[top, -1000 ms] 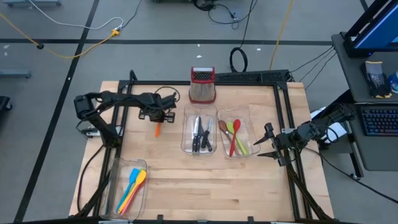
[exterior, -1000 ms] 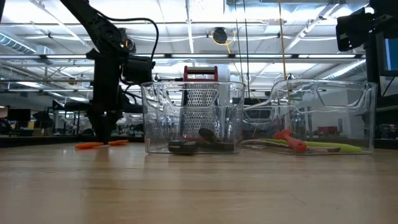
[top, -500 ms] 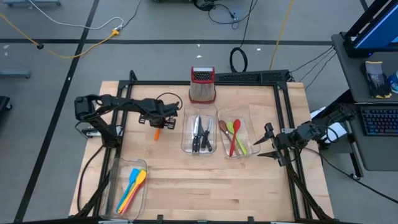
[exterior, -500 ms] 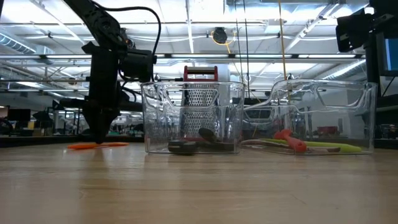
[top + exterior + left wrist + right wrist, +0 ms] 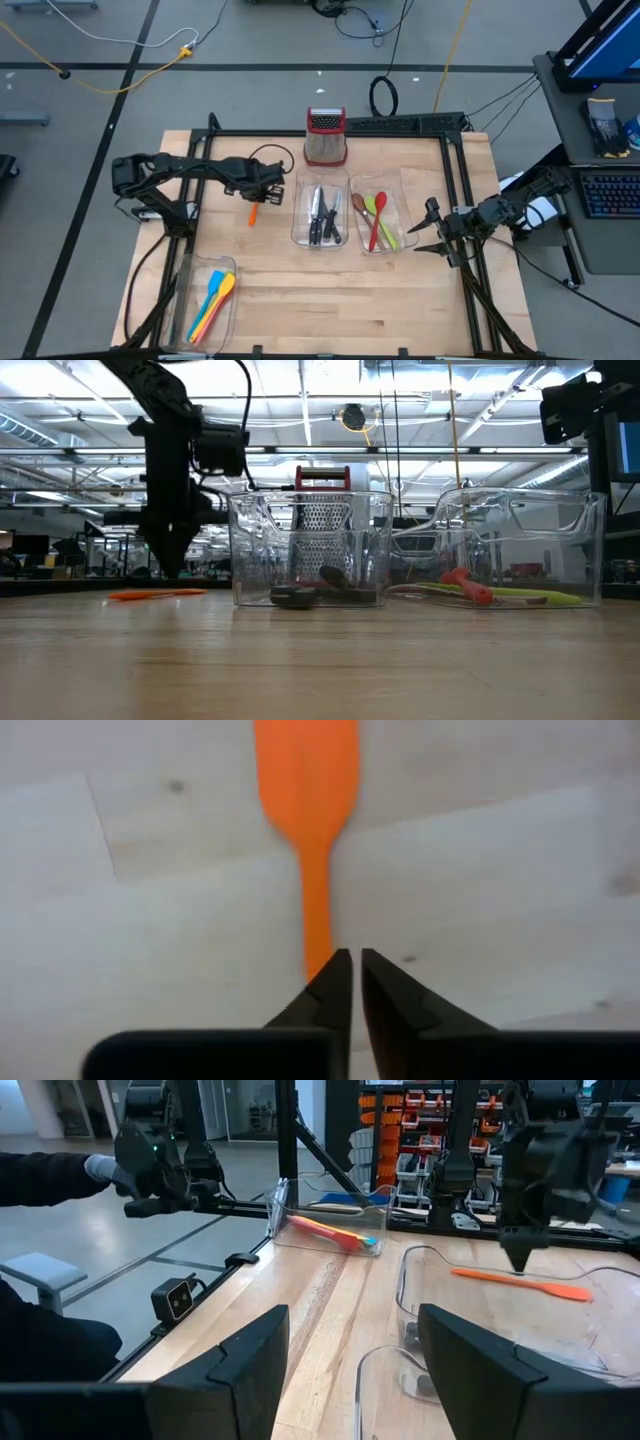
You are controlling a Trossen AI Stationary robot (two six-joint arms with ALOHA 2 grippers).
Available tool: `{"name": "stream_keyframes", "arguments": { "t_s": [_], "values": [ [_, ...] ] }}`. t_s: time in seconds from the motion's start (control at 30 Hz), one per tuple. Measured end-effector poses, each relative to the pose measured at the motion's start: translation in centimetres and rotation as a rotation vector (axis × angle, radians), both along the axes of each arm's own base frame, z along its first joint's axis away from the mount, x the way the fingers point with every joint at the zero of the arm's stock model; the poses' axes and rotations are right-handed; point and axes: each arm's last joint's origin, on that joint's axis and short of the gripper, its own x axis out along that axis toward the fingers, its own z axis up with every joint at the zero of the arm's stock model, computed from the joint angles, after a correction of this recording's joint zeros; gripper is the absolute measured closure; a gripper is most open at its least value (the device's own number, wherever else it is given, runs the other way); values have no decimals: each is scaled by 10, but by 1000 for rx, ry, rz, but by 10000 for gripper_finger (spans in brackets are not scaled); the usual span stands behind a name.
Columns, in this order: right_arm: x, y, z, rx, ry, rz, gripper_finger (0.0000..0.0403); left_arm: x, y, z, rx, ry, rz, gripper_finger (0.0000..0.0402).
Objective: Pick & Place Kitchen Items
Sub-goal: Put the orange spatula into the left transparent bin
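Note:
An orange spatula (image 5: 252,213) lies flat on the bare table left of the knife tray. It also shows in the low view (image 5: 155,595) and the left wrist view (image 5: 308,780). My left gripper (image 5: 355,960) is shut and empty. It points down a little above the spatula's handle end (image 5: 318,955) and is clear of the table in the low view (image 5: 170,568). My right gripper (image 5: 350,1380) is open and empty, at rest by the table's right edge (image 5: 428,234).
A clear tray of black-handled knives (image 5: 320,212) stands at mid-table, and a tray of spoons (image 5: 378,220) to its right. A tray of spatulas (image 5: 208,298) stands at the near left. The metal grater (image 5: 325,137) stands at the far edge. A person's dark sleeve (image 5: 45,1175) shows beyond the table.
My left gripper has risen from the table beside the orange spatula and now hangs a little above it. The spatula has slid slightly along the table and still lies flat.

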Motion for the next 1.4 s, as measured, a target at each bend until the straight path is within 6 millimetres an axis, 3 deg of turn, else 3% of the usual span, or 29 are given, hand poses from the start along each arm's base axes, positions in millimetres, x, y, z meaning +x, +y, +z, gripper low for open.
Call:
{"name": "stream_keyframes", "arguments": {
  "t_s": [0.33,0.53,0.73,0.93,1.13,1.23,1.4],
  "values": [
    [0,0,0,-2,-1,-1,188,4,21,13,180,-109,-15,239],
    [0,0,0,-2,-1,-1,188,4,38,3,152,-113,20,156],
    [0,0,0,-2,-1,-2,188,5,52,-16,92,-97,25,119],
    [0,0,0,22,7,-2,188,8,63,-42,48,-23,32,114],
    [0,0,0,22,7,-3,188,5,64,-49,6,27,44,120],
    [0,0,0,22,7,-4,188,4,63,-47,4,26,49,153],
    [0,0,0,34,10,-4,188,3,64,-47,26,40,46,261]
  ]
}}
